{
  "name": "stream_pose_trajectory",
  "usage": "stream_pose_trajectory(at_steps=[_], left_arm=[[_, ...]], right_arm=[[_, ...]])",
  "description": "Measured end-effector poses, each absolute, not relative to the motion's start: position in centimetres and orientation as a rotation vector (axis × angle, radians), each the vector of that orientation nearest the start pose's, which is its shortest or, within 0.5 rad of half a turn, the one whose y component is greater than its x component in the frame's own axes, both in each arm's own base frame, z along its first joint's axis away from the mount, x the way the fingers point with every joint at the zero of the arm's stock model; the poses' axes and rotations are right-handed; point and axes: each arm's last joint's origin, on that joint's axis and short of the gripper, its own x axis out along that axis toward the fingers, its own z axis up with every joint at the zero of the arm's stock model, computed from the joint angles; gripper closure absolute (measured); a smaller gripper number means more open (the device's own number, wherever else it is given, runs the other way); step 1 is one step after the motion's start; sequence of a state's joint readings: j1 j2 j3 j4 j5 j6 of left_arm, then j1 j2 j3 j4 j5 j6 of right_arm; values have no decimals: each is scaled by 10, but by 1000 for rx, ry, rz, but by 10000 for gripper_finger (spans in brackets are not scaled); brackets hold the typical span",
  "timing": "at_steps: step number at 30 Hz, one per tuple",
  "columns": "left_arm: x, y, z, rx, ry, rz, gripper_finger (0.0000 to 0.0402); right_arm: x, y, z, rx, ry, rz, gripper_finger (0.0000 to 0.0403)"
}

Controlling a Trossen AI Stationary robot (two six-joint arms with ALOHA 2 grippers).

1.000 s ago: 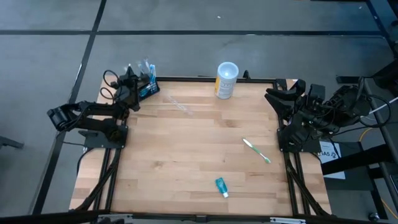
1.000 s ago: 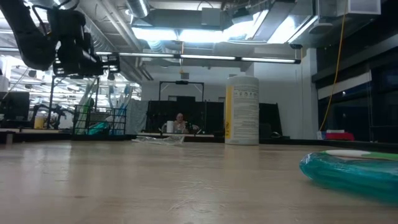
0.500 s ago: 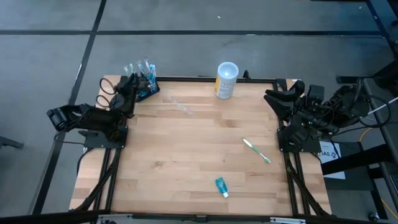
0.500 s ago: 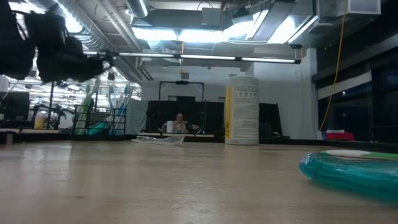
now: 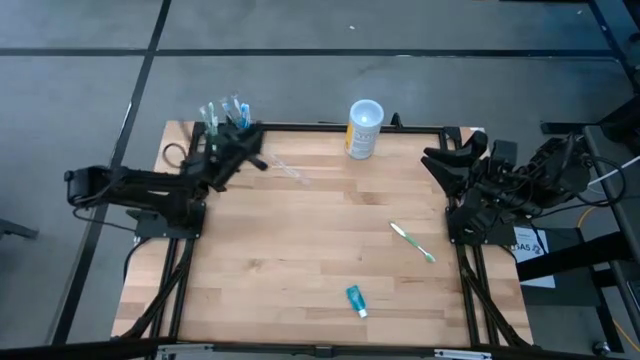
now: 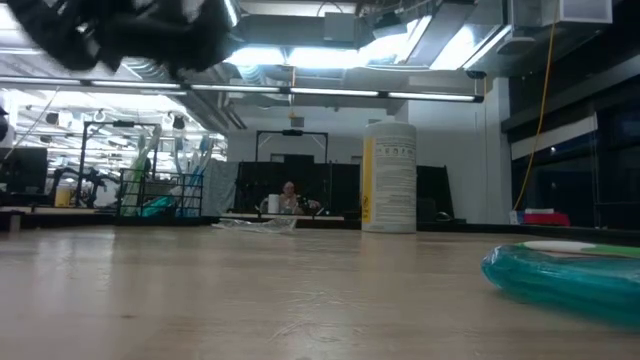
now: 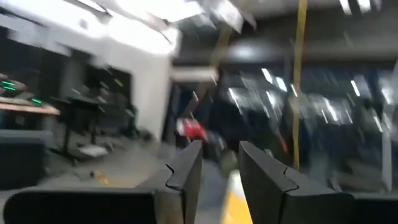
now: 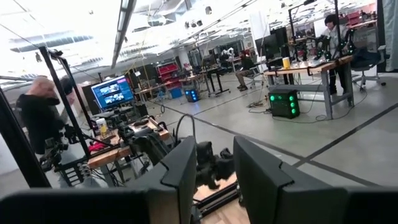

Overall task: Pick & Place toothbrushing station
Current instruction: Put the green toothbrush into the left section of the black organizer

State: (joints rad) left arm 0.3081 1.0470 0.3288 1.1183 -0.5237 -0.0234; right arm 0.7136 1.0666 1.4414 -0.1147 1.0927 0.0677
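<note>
Two claws are parted and hold nothing. Your left claw [image 5: 250, 155] is raised well above the station [image 5: 228, 124], which sits at the surface's [image 5: 300, 250] far corner. Expect it light, rigid and top-heavy with brushes; grip the block's sides.

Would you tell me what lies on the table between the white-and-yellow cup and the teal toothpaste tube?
In the high view, a green-and-white toothbrush lies between the cup and the tube, slightly right of their line; otherwise bare wood.

Table [image 5: 300, 250]: one cup [image 5: 364, 128] at far edge, one holder [image 5: 228, 135] well left of the cup. One loose toothbrush [image 5: 412, 242] and one teal tube [image 5: 356, 299], both nearer than the cup. Two arms, one per side.
</note>
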Motion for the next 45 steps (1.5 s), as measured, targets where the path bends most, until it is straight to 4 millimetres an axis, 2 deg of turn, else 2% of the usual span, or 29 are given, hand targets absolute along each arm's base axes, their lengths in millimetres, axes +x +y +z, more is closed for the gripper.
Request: stream_pose_trajectory(at_steps=[3,6,10,13,15,18,22,26,30,33,36,39,42,45], left_arm=[[215,68,276,-30,-237,720,306],[247,64,291,-1,-67,580,306],[284,54,303,1,65,388,304],[294,49,301,-21,210,424,308],[294,49,300,-45,237,524,312],[292,49,296,-56,284,564,320],[267,51,279,-182,448,873,336],[240,50,278,-334,454,1078,358],[224,50,282,-294,408,1233,386],[212,62,286,-249,382,1354,394],[197,77,298,-320,309,1408,386],[180,85,320,-389,180,1380,362],[159,85,346,-394,31,1354,332],[140,80,363,-377,-60,1331,308]], right_arm=[[150,96,500,260,-164,-372,293],[150,96,497,235,-143,-375,293],[150,96,495,212,-125,-393,293],[150,96,495,213,-125,-392,293],[151,97,494,223,-125,-387,293],[156,101,492,219,-117,-371,293],[163,107,489,214,-110,-369,293],[167,111,487,209,-108,-370,293],[169,111,487,206,-109,-368,293],[169,111,490,206,-130,-361,293],[167,111,499,198,-182,-331,293],[165,110,506,180,-233,-303,293],[165,110,508,161,-247,-284,293],[165,110,506,140,-230,-282,293]])
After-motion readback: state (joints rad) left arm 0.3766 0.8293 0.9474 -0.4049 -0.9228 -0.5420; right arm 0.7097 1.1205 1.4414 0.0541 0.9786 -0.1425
